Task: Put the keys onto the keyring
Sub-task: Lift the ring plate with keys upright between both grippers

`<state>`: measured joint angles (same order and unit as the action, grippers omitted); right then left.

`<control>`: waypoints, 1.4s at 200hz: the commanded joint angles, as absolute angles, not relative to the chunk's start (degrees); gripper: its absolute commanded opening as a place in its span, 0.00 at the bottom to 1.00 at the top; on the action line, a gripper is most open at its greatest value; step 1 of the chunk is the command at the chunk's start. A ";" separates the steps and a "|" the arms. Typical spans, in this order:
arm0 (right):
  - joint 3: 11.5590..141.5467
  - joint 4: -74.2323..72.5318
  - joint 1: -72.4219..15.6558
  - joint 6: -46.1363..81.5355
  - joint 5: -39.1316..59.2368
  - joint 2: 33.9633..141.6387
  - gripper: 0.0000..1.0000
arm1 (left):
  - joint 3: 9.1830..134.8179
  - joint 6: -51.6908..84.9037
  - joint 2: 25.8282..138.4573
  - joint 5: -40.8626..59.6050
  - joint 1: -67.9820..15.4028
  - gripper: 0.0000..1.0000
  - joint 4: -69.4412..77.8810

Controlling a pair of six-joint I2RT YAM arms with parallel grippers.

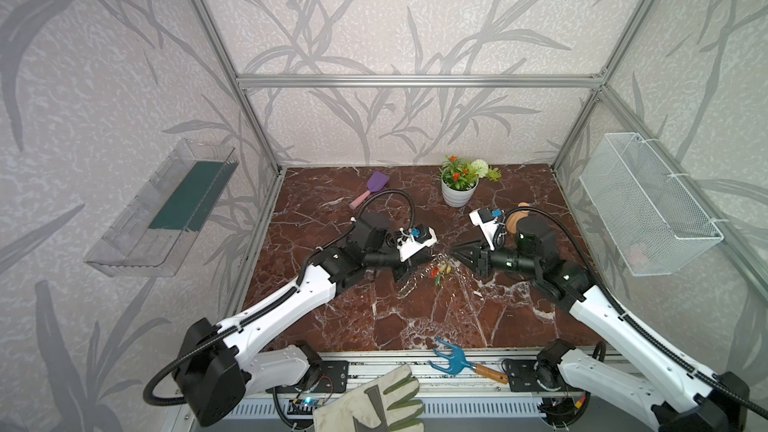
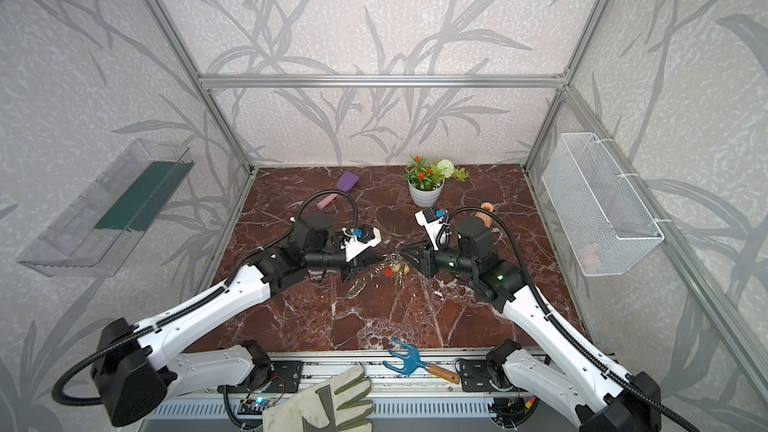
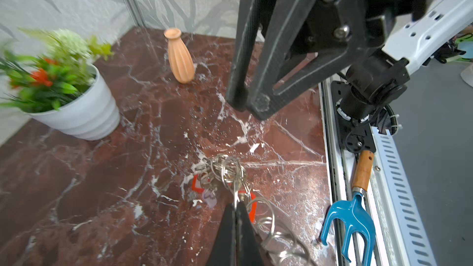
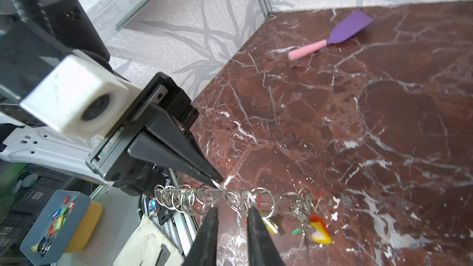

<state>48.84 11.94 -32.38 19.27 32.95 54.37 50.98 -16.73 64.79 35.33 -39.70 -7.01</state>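
The keyring (image 4: 189, 198), a chain of silver rings, hangs above the marble floor in mid-table, also visible as a keyring (image 1: 409, 286) in both top views. My left gripper (image 3: 236, 204) is shut on it, pinching it at the very tips. Several keys (image 4: 318, 229) dangle at its far end: red-and-yellow, a green bit (image 4: 297, 232) and a yellow one. A red key (image 3: 197, 182) and a lilac key (image 3: 210, 197) show in the left wrist view. My right gripper (image 4: 231, 208) is open, its tips just short of the rings, with nothing gripped. The right gripper (image 1: 451, 252) faces the left gripper (image 1: 430, 258).
A white potted plant (image 1: 459, 191) and a purple spatula (image 1: 372, 187) lie at the back. A terracotta vase (image 3: 179, 56) stands behind the right arm. A blue hand rake (image 1: 453, 357) and a work glove (image 1: 374, 403) lie on the front rail. A mesh basket (image 1: 648, 209) hangs on the right wall.
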 commanded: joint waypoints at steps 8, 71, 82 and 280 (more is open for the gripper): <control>55.73 17.70 -34.88 16.23 30.54 55.90 0.33 | 49.50 -12.56 59.14 34.46 -39.28 0.00 1.86; 65.41 19.06 -41.07 12.16 28.62 63.67 0.36 | 43.46 -1.33 52.85 36.68 -38.41 0.00 15.71; 66.31 18.94 -41.11 11.87 29.28 64.60 0.35 | 42.38 -0.06 52.17 36.14 -38.41 0.00 17.77; 68.68 18.23 -43.36 11.36 27.49 64.35 0.32 | 36.23 10.15 50.76 39.89 -37.14 0.00 29.87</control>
<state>67.81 19.09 -43.42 10.63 29.54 66.30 36.25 9.74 51.62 37.67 -37.04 26.57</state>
